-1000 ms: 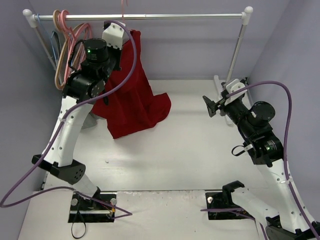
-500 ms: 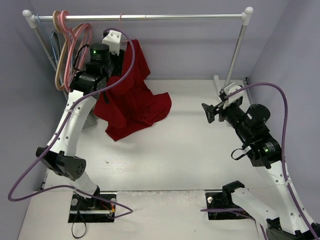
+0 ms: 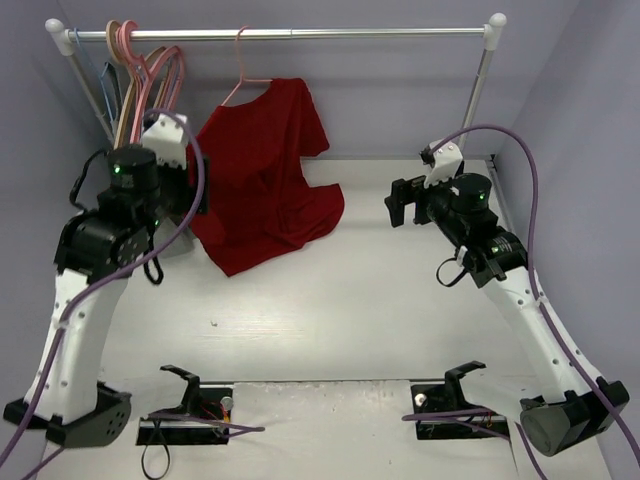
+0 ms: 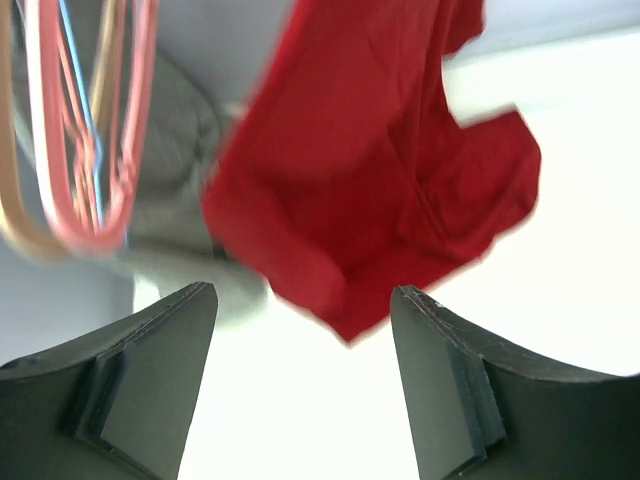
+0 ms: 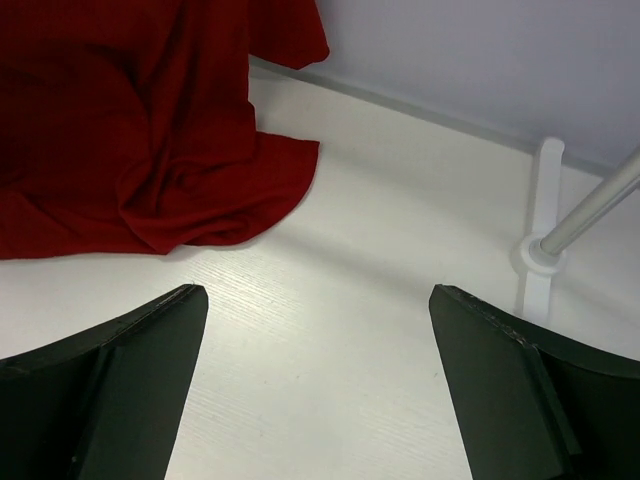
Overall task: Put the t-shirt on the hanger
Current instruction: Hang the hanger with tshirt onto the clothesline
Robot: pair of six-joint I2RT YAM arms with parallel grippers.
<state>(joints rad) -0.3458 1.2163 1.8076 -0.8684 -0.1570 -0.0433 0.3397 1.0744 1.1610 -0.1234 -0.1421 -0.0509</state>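
Note:
The red t-shirt (image 3: 262, 165) hangs from the light-pink hanger (image 3: 243, 62), whose hook sits on the rail; the shirt's lower part lies bunched on the table (image 3: 330, 300). My left gripper (image 3: 193, 192) is just left of the shirt, apart from it. In the left wrist view my left gripper (image 4: 302, 291) is open with nothing between the fingers, and the t-shirt (image 4: 380, 170) hangs beyond it. My right gripper (image 3: 400, 205) is right of the shirt. In the right wrist view my right gripper (image 5: 317, 290) stands wide open over bare table, with the t-shirt (image 5: 130, 140) ahead to the left.
A metal rail (image 3: 380, 32) spans the back on two posts. Several spare hangers (image 3: 140, 80) crowd its left end, close behind my left wrist. A grey garment (image 4: 180, 140) lies behind the shirt at the left. The right post's foot (image 5: 545, 250) stands near my right gripper.
My left gripper opened and drew back down and left, leaving the shirt hanging on the rail. The right arm moved lower and its jaws opened wider.

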